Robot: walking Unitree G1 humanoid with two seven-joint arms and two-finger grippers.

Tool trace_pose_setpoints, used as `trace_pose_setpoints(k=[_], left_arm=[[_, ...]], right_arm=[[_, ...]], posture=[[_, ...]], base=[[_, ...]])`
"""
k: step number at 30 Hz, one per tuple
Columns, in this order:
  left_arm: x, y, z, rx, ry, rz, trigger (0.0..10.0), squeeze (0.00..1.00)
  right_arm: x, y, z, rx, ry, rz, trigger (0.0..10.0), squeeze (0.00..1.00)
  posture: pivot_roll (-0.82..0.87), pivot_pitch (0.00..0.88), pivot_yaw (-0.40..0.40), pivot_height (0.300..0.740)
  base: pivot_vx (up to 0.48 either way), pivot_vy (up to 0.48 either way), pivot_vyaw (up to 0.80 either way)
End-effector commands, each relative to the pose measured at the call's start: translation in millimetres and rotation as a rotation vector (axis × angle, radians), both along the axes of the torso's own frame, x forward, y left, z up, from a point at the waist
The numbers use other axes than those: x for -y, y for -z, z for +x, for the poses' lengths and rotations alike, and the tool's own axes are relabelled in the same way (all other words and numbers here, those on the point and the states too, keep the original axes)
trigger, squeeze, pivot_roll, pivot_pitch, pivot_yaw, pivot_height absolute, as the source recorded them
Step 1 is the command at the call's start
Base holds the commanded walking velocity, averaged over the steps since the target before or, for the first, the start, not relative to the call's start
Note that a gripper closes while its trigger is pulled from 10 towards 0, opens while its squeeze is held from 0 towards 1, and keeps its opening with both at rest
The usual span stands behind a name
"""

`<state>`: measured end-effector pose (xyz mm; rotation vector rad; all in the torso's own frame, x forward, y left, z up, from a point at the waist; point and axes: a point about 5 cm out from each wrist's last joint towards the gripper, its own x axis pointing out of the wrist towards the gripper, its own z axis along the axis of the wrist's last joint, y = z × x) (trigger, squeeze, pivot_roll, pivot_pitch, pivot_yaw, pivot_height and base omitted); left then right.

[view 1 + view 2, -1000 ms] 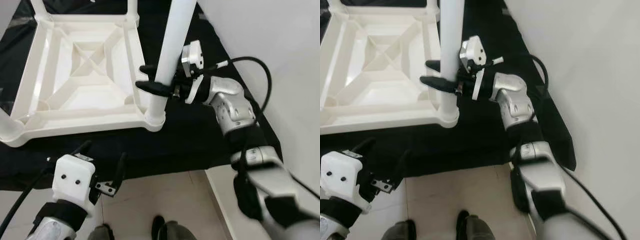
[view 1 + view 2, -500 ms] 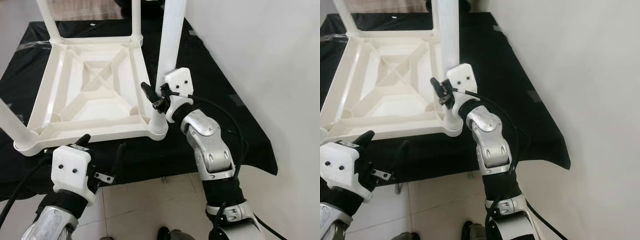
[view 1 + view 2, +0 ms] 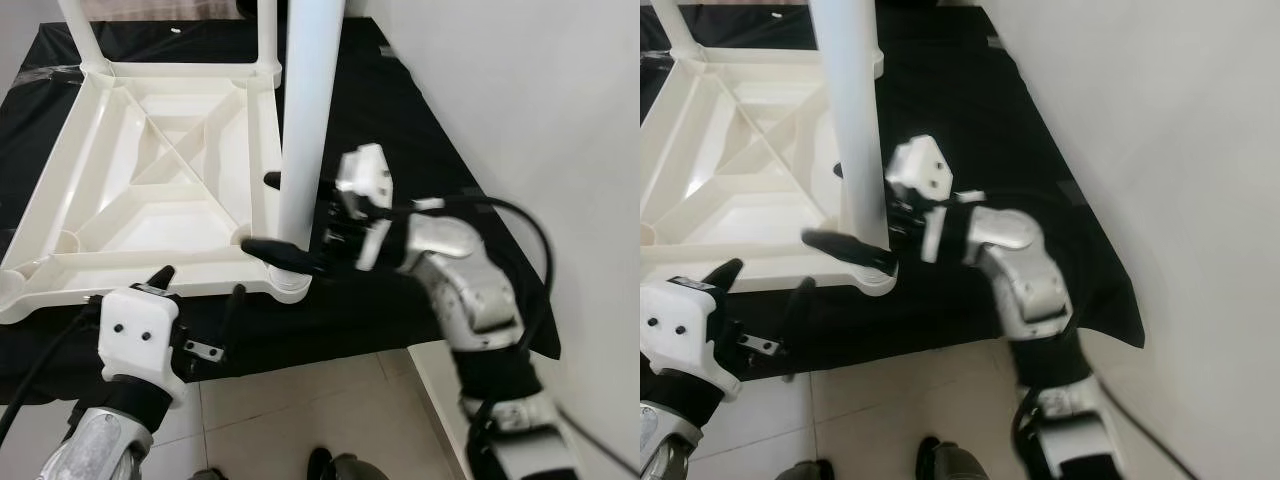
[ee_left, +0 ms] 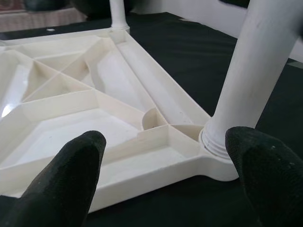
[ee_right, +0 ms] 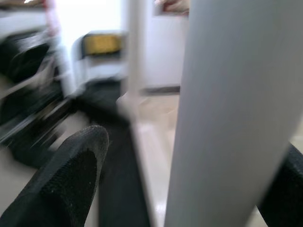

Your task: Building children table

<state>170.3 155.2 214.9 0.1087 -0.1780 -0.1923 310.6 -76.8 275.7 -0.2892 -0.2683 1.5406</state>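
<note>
White plastic table top (image 3: 150, 190) lies upside down on the black cloth (image 3: 400, 130), ribbed underside up, with a white leg (image 3: 305, 120) standing upright in its near right corner socket. Right gripper (image 3: 285, 215) straddles that leg well up, some way above the socket, one black finger on each side; fingers look spread around it, firm contact can't be confirmed. Left gripper (image 3: 195, 300) hovers open and empty at the cloth's near edge, table rim just ahead of its fingertips (image 4: 71, 175).
</note>
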Motion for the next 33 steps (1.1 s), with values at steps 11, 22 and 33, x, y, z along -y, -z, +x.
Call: trace_pose_setpoints(k=[11, 22, 33], left_arm=[[-5.9, 7, -16.4, -0.063, -0.041, 0.019, 10.0, 0.0], [-5.4, 9, -18.6, -0.071, -0.045, 0.014, 10.0, 0.0], [-2.8, 2, -10.1, -0.033, -0.026, 0.005, 10.0, 0.0]], right_arm=[[-7.9, -30, 16.7, 0.012, -0.23, -0.011, 10.0, 0.0], [3.1, -33, 32.1, -0.064, -0.278, -0.025, 0.0, 0.0], [25.6, 19, 36.1, -0.141, 0.256, 0.079, 0.0, 0.0]], posture=[[0.18, 0.283, -0.172, 0.74], [0.17, 0.293, -0.179, 0.74], [0.13, 0.246, -0.176, 0.74]], base=[[0.0, 0.0, 0.0], [0.0, 0.0, 0.0], [0.0, 0.0, 0.0]])
